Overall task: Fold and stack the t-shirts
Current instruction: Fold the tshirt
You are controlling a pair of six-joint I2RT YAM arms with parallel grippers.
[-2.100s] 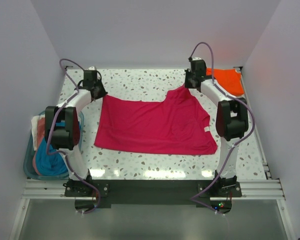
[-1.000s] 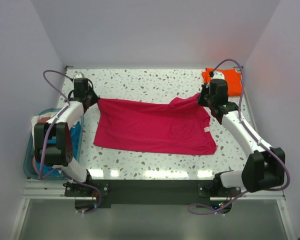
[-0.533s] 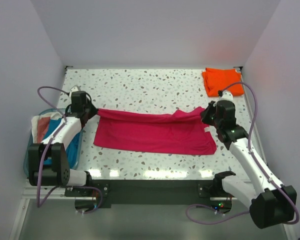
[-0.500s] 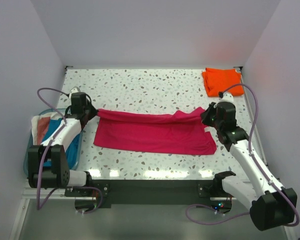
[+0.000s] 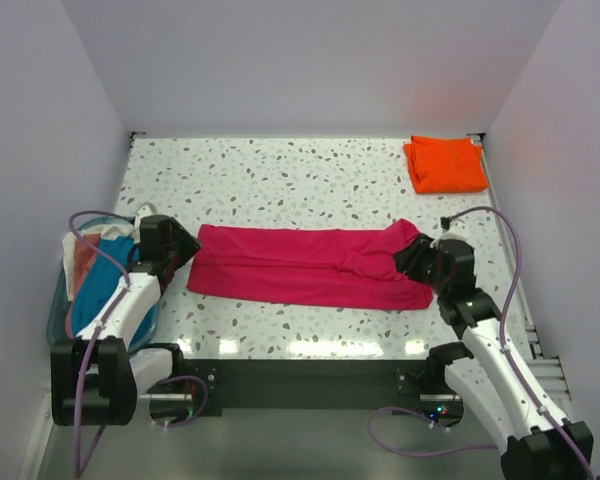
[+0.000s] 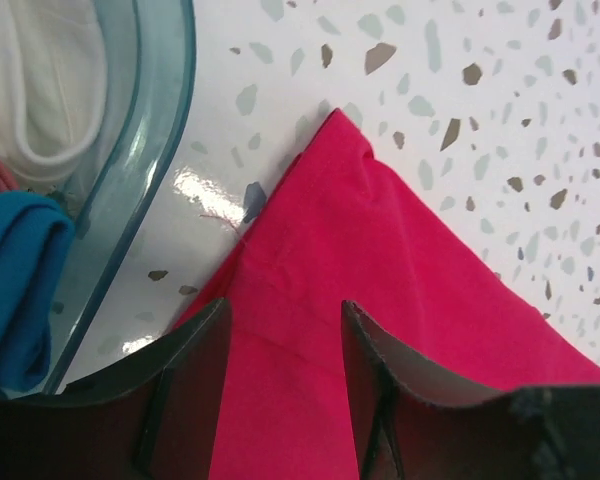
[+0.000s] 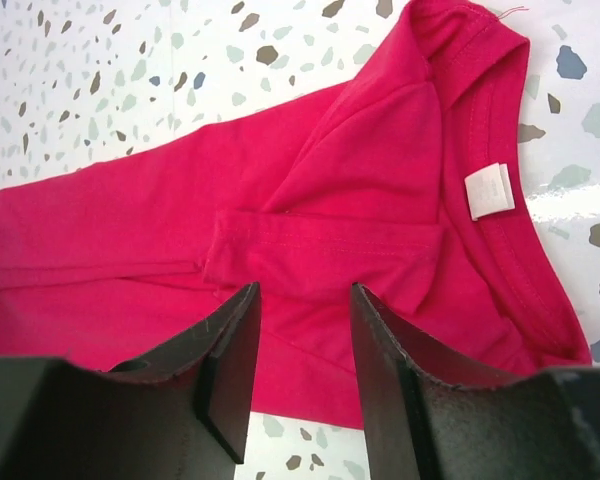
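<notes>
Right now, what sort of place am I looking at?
Probably a robotics lab test cell, not a laundry: the left arm and right arm bolted by a speckled table, plain pale walls boxing it in, a pink t-shirt laid between them.

Bright, even light with faint shadows. White glare streaks the glossy table at six o'clock overhead and spots it toward ten o'clock in the left wrist view. The wrist views' fingers at six o'clock are dark and hard-edged.

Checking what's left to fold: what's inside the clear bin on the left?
Blue cloth and white cloth lie in the bin; whatever is beneath them is covered.
</notes>
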